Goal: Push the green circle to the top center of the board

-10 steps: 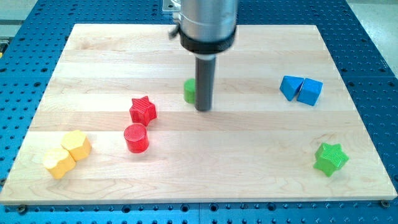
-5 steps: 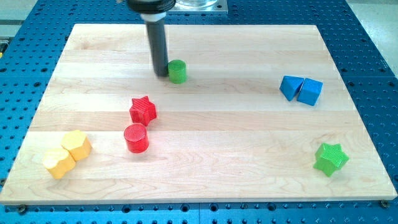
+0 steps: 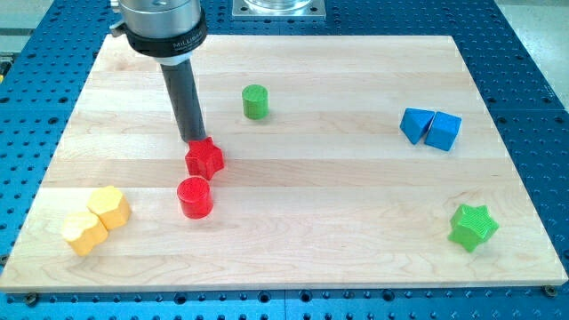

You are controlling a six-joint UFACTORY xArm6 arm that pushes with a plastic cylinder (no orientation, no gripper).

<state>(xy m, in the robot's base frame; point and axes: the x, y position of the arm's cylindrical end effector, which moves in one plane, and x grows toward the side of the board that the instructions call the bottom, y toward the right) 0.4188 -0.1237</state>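
Observation:
The green circle point(image 3: 255, 101) stands on the wooden board point(image 3: 356, 187), a little left of centre in the upper part. My tip point(image 3: 195, 140) is down and to the left of it, well apart, right at the top edge of the red star point(image 3: 204, 159). The rod rises up and left to the arm's metal head at the board's top edge.
A red circle point(image 3: 195, 197) sits just below the red star. Two yellow blocks point(image 3: 97, 219) lie at the lower left. Two blue blocks point(image 3: 430, 128) touch each other at the right. A green star point(image 3: 472, 226) sits at the lower right.
The green circle moved up and left, then stopped. My tip passed to the circle's left side, then left it and moved down-left to the red star's top edge.

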